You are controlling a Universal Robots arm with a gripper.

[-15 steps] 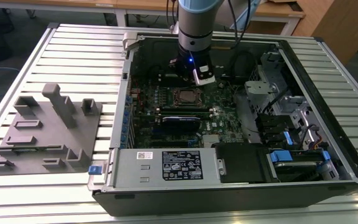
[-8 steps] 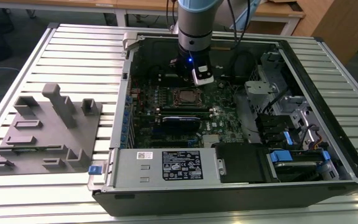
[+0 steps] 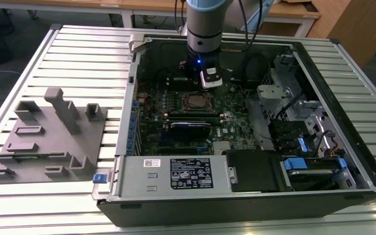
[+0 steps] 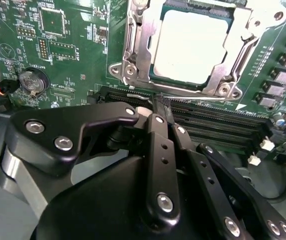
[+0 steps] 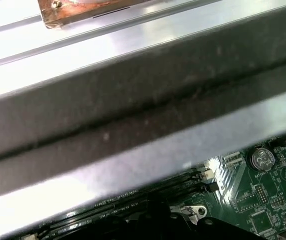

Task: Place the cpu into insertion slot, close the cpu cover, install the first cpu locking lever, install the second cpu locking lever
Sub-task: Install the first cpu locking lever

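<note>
Here, the cpu [image 4: 190,47] sits in the insertion slot [image 3: 195,101] under the lowered cpu cover [image 4: 141,47]; the gripper [image 4: 160,101], fingers pinched together empty, hovers just beside. Lever stage, seemingly; it calls for a firm, precise push.

Your arm [image 3: 203,29] shows a pale blue joint cap above a silver-grey tube. Below that comes a black wrist section with a small blue light [image 3: 199,62] and a white-and-silver camera block [image 3: 211,78]. Black cables [image 3: 248,19] run alongside. In the second wrist view, your end effector [image 4: 161,106] is matte black linkage bars studded with silver screws [image 4: 165,201], beside a brushed silver collar [image 4: 13,172].
</note>
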